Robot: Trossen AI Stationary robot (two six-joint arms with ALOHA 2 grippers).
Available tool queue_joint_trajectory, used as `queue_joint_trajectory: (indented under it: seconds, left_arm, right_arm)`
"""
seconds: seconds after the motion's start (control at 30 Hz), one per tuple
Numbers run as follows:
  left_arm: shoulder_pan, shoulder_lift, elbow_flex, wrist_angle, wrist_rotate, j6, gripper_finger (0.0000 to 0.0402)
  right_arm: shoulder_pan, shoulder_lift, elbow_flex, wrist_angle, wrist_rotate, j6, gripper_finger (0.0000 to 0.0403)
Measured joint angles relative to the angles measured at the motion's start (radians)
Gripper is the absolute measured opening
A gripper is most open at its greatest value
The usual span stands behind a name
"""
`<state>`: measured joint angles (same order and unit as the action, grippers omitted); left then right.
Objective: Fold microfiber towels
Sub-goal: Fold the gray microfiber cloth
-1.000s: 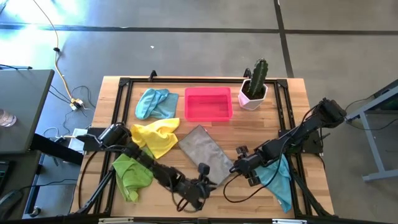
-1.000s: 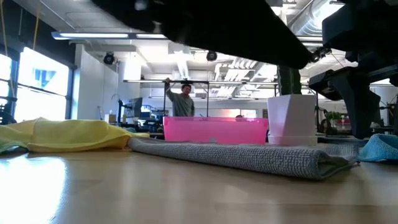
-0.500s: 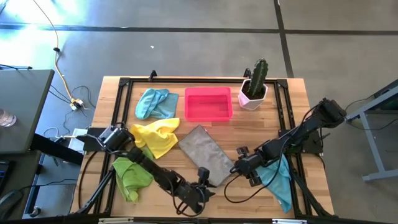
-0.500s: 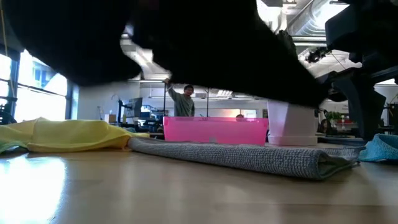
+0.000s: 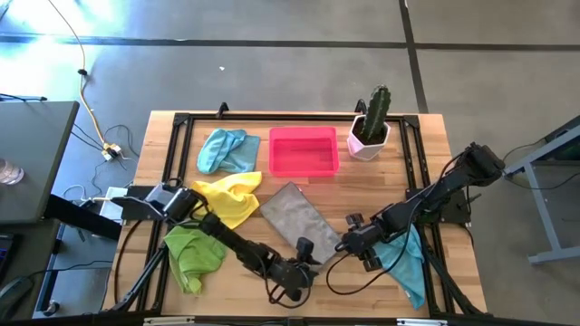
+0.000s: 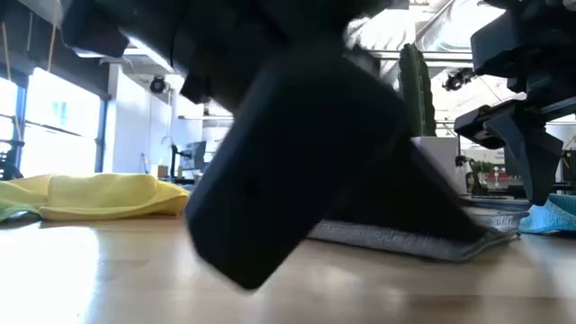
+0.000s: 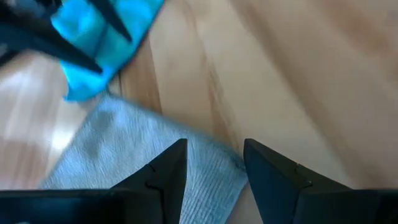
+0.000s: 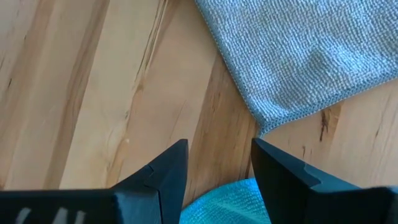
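Observation:
A grey towel (image 5: 299, 220), folded into a long strip, lies flat at the table's middle. My left gripper (image 7: 214, 165) is open and low over the strip's near corner (image 7: 217, 177), one finger on either side of it; I cannot tell if they touch it. My right gripper (image 8: 219, 155) hangs open just right of the grey towel's right corner (image 8: 264, 121), above a blue towel (image 5: 405, 258). The yellow towel (image 5: 229, 197), lime green towel (image 5: 192, 255) and light blue towel (image 5: 227, 149) lie crumpled on the left.
A pink tray (image 5: 304, 151) and a cactus in a white pot (image 5: 370, 129) stand along the far edge. A black frame (image 5: 178, 136) runs around the tabletop. Bare wood shows along the near edge, between the two arms.
My left gripper has come down toward the table and moved a little right and far, onto the grey towel's near corner; in the low view it now fills the foreground. The towels have kept their places.

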<state>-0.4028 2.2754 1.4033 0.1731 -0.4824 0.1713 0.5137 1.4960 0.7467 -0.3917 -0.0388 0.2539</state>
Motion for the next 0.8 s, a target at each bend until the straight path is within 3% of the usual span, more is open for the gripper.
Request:
queue_joint_trajectory:
  seconds: [0.3, 0.63, 0.8]
  left_arm:
    - [0.023, -0.002, 0.001, -0.043, 0.039, -0.064, 0.0138]
    - [0.028, -0.003, 0.000, -0.048, 0.063, -0.170, 0.0010]
    - [0.030, -0.024, -0.002, -0.031, 0.016, -0.316, 0.0010]
  right_arm:
    - [0.000, 0.000, 0.000, -0.001, -0.004, -0.004, 0.0169]
    - [0.000, 0.000, 0.000, -0.003, 0.008, -0.036, 0.0169]
    - [0.004, 0.000, 0.000, 0.023, 0.103, -0.141, 0.0169]
